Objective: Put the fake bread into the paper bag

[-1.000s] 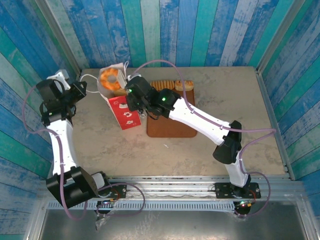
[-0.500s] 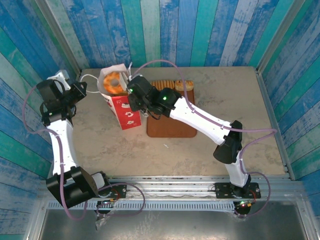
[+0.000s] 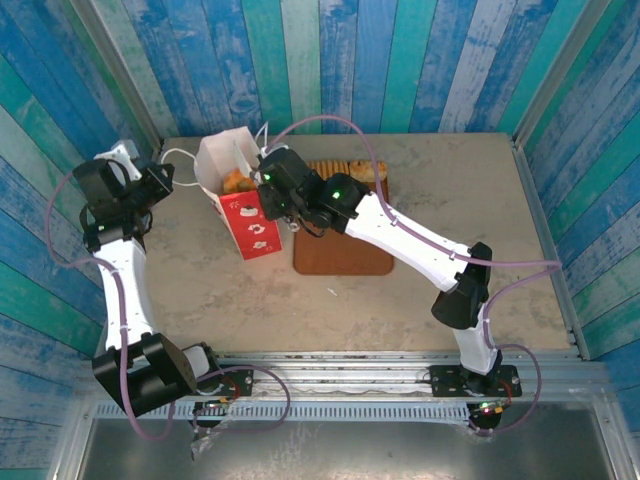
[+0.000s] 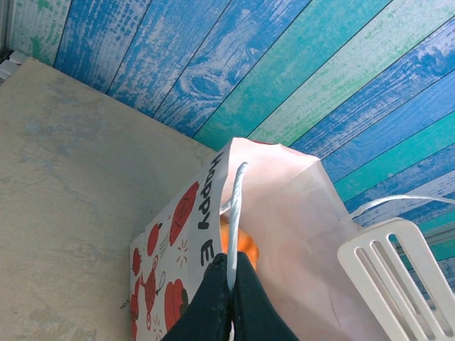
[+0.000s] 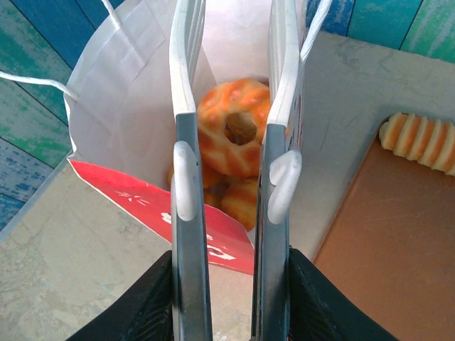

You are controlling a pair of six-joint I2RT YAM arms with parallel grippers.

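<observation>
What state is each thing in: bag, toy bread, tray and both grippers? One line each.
White and red paper bag: standing, mouth open.
Glossy orange ring doughnut: inside the bag, free of the fingers.
Long braided loaf: lying on the tray, not bagged.
Flat brown tray: lying flat.
Left gripper: shut on the bag's white loop handle.
Right gripper: open over the bag's mouth.

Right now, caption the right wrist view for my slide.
Open right gripper over ring doughnut lying in the paper bag.

A mottled beige table [image 3: 460, 200] sits under bright, even light. Painted plank walls [image 3: 350, 60] in blue, teal and white rise on 3 sides of it. A metal rail [image 3: 350, 365] runs along its near edge.
</observation>
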